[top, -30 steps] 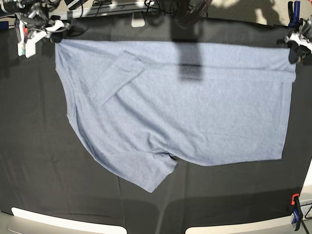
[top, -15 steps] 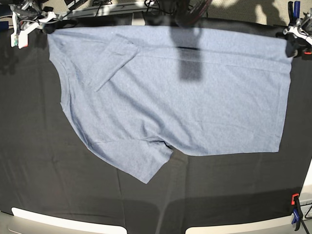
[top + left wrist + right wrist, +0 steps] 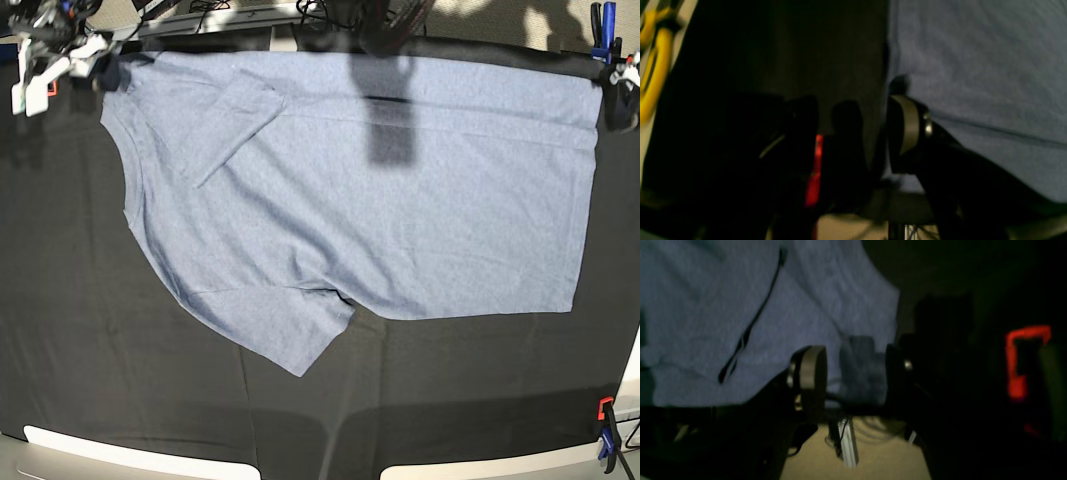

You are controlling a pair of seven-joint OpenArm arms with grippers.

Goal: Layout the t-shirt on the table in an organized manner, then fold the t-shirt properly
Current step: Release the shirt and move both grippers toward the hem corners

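Now the t-shirt (image 3: 380, 190) lies spread, blue-grey; both tools (image 3: 853, 133) (image 3: 853, 373) gape apart.

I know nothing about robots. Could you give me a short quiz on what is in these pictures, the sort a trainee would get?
1. True or false: the t-shirt is already folded into a neat small square.
2. Pick one: the table has a covering that is A) white, B) black, C) green.
3. Fill the gap: in its own wrist view, the left pincer has its jaws ____, with nothing clamped between them.

Key: 1 false, it lies spread out; 2 B; 3 open.
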